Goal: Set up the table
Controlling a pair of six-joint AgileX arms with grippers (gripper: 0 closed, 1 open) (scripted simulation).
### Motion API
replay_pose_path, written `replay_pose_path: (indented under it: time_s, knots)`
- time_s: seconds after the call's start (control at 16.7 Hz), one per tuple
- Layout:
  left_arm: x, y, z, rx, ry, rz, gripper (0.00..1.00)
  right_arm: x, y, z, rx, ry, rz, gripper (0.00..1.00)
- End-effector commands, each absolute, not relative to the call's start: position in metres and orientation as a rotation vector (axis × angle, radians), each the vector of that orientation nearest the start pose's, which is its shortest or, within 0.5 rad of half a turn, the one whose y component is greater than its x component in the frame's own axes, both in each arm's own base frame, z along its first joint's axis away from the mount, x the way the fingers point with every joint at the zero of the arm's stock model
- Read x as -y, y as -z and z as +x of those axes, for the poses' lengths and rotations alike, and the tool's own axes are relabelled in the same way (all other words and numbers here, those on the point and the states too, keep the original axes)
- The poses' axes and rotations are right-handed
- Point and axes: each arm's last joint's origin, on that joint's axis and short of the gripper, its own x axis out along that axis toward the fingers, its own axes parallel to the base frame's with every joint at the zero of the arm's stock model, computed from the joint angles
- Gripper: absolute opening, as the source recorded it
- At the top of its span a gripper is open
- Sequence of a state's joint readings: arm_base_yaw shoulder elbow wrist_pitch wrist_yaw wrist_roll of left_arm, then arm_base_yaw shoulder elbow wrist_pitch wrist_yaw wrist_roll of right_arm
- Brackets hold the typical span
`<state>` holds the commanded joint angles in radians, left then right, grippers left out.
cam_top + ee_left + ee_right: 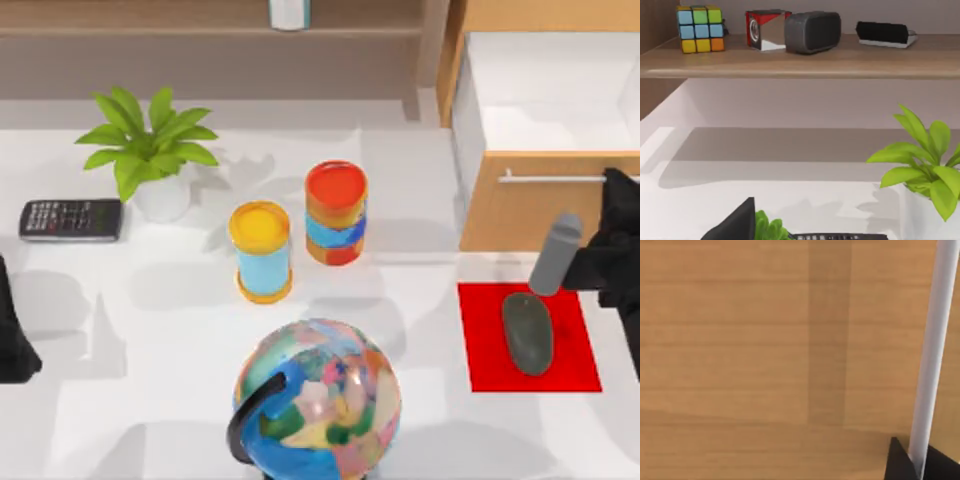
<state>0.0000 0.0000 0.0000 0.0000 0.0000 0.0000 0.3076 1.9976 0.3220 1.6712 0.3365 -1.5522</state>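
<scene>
White table (150, 330) spreads wide under the camera, crowded with two cans, a globe and a red mat (580, 375) at its right, beside the open wooden drawer cabinet (545, 215). Right gripper (612, 232) is up at the drawer handle (932, 355), fingers closed around it, left arm parked at the left edge. Pull crookedly and that thin bar could slip free, or the arm could sweep the mouse (527, 333) off the mat.

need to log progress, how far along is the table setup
Looks done: the drawer stands open, and a dark mouse lies on the red mat. In hand: the right gripper is at the drawer handle. Left: unclear. The left gripper sits parked at the table's left edge.
</scene>
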Motion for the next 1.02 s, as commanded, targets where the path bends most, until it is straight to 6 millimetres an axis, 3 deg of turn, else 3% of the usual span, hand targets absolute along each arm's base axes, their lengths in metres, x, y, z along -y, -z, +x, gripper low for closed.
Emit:
replay_pose_path:
  time_s: [0.54,1.02]
  knots:
    - [0.001,-0.160,0.106,0.000,0.000,0.000,1.00,-0.071,-0.088,0.312,-0.013,0.002,-1.569,0.00]
    - [0.001,-0.160,0.106,0.000,0.000,0.000,1.00,-0.073,-0.090,0.321,0.000,0.003,-1.565,0.00]
